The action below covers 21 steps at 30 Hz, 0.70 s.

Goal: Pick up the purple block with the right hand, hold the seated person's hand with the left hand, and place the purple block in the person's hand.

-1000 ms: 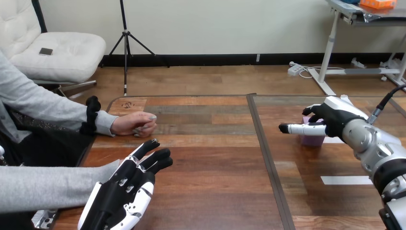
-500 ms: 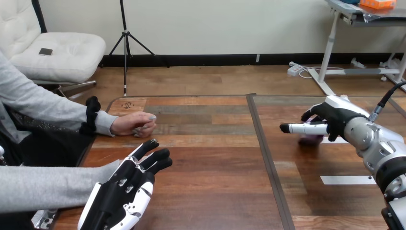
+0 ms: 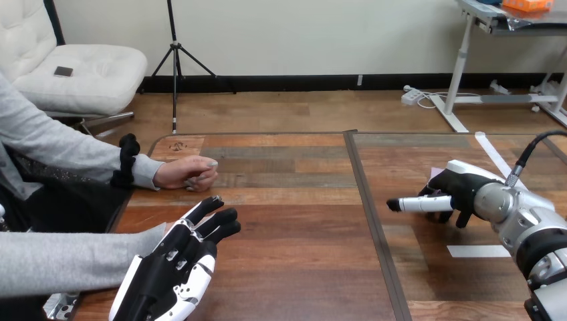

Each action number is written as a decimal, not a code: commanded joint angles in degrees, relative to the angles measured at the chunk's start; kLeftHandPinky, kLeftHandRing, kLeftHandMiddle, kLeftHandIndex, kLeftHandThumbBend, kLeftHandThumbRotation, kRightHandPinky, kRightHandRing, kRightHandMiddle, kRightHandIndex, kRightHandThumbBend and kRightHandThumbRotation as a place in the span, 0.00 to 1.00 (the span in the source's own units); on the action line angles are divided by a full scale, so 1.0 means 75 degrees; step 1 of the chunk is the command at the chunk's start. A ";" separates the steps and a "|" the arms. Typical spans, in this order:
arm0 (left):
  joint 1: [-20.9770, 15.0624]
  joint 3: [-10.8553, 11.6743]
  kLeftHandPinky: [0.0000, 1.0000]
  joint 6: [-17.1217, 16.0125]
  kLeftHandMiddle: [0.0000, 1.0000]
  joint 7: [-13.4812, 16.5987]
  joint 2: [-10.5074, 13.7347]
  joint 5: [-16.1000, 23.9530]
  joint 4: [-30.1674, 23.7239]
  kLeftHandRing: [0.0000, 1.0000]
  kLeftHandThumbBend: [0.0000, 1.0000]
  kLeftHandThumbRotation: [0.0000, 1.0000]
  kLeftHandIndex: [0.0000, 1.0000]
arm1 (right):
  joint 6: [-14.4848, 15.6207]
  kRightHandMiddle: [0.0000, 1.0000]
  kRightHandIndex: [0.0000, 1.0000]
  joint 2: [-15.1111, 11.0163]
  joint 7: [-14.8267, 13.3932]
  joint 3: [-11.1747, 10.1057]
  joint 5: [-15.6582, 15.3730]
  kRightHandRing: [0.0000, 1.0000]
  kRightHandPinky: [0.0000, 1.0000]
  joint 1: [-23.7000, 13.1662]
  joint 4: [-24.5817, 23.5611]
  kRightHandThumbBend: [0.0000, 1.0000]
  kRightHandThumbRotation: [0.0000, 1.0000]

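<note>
Only a pale corner of the purple block point(image 3: 434, 173) shows at the right of the table; my right hand point(image 3: 461, 190) covers the rest. That hand is low over the block, with half-open fingers reaching down round it and one finger point(image 3: 418, 204) pointing straight left. My left hand point(image 3: 177, 264) hovers open near the front left, palm down, fingers straight and aimed to the right of the person's hand point(image 3: 190, 173). The person's hand rests on the table in a loose fist, a short gap beyond my left fingertips.
The person's other forearm, in a grey sleeve point(image 3: 63, 261), lies along the front left beside my left hand. White tape strips point(image 3: 481, 251) mark the table at the right. A dark seam point(image 3: 371, 214) splits the tabletop down the middle.
My right hand has dropped lower and closer to me, down over the purple block, which is now mostly hidden. My left hand and the person's hand have stayed still.
</note>
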 commanded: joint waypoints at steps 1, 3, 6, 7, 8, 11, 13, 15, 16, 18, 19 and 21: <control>-0.0156 0.0020 1.00 -0.0223 0.81 -0.0109 -0.0274 -0.0036 -0.0271 0.83 0.00 0.09 0.83 | 0.0168 0.75 0.75 0.0083 0.0199 0.0093 -0.0023 0.71 0.59 -0.0248 -0.0018 0.81 0.74; -0.0168 0.0029 1.00 -0.0248 0.82 -0.0146 -0.0280 -0.0064 -0.0236 0.84 0.00 0.09 0.83 | 0.0222 0.75 0.75 0.0094 0.0232 0.0100 -0.0031 0.72 0.59 -0.0260 -0.0020 0.82 0.74; -0.0149 0.0037 1.00 -0.0195 0.82 -0.0134 -0.0273 -0.0063 -0.0274 0.84 0.00 0.09 0.83 | 0.0231 0.76 0.75 0.0097 0.0316 0.0133 -0.0062 0.72 0.59 -0.0278 -0.0039 0.82 0.74; -0.0147 0.0040 1.00 -0.0178 0.82 -0.0134 -0.0271 -0.0064 -0.0283 0.84 0.00 0.09 0.83 | 0.0204 0.76 0.75 0.0090 0.0351 0.0122 -0.0048 0.72 0.58 -0.0276 -0.0047 0.82 0.74; -0.0147 0.0044 1.00 -0.0169 0.82 -0.0138 -0.0270 -0.0067 -0.0289 0.85 0.00 0.09 0.83 | 0.0186 0.76 0.75 0.0085 0.0373 0.0111 -0.0034 0.72 0.58 -0.0274 -0.0053 0.82 0.74; -0.0143 0.0051 1.00 -0.0142 0.82 -0.0140 -0.0262 -0.0072 -0.0305 0.85 0.00 0.09 0.83 | 0.0140 0.76 0.75 0.0072 0.0426 0.0044 0.0051 0.72 0.58 -0.0260 -0.0063 0.81 0.73; -0.0143 0.0053 1.00 -0.0137 0.82 -0.0133 -0.0261 -0.0067 -0.0311 0.85 0.00 0.09 0.83 | 0.0132 0.76 0.75 0.0065 0.0472 0.0020 0.0086 0.72 0.59 -0.0261 -0.0063 0.81 0.72; -0.0146 0.0056 1.00 -0.0137 0.83 -0.0125 -0.0262 -0.0061 -0.0312 0.85 0.00 0.09 0.83 | 0.0138 0.77 0.76 0.0060 0.0512 0.0023 0.0094 0.73 0.60 -0.0269 -0.0061 0.82 0.72; -0.0155 0.0061 1.00 -0.0153 0.83 -0.0125 -0.0270 -0.0058 -0.0296 0.85 0.00 0.09 0.83 | 0.0170 0.77 0.76 0.0061 0.0564 0.0025 0.0099 0.73 0.61 -0.0286 -0.0063 0.82 0.72; -0.0164 0.0068 1.00 -0.0171 0.83 -0.0127 -0.0279 -0.0056 -0.0276 0.85 0.00 0.09 0.83 | 0.0208 0.78 0.77 0.0063 0.0621 0.0028 0.0104 0.74 0.61 -0.0305 -0.0067 0.82 0.73; -0.0163 0.0070 1.00 -0.0165 0.83 -0.0117 -0.0277 -0.0047 -0.0284 0.85 0.00 0.09 0.83 | 0.0226 0.79 0.77 0.0063 0.0649 0.0035 0.0101 0.75 0.62 -0.0318 -0.0073 0.82 0.73; -0.0160 0.0071 1.00 -0.0151 0.83 -0.0105 -0.0273 -0.0036 -0.0299 0.85 0.00 0.09 0.83 | 0.0241 0.79 0.77 0.0062 0.0673 0.0044 0.0096 0.75 0.62 -0.0329 -0.0081 0.82 0.73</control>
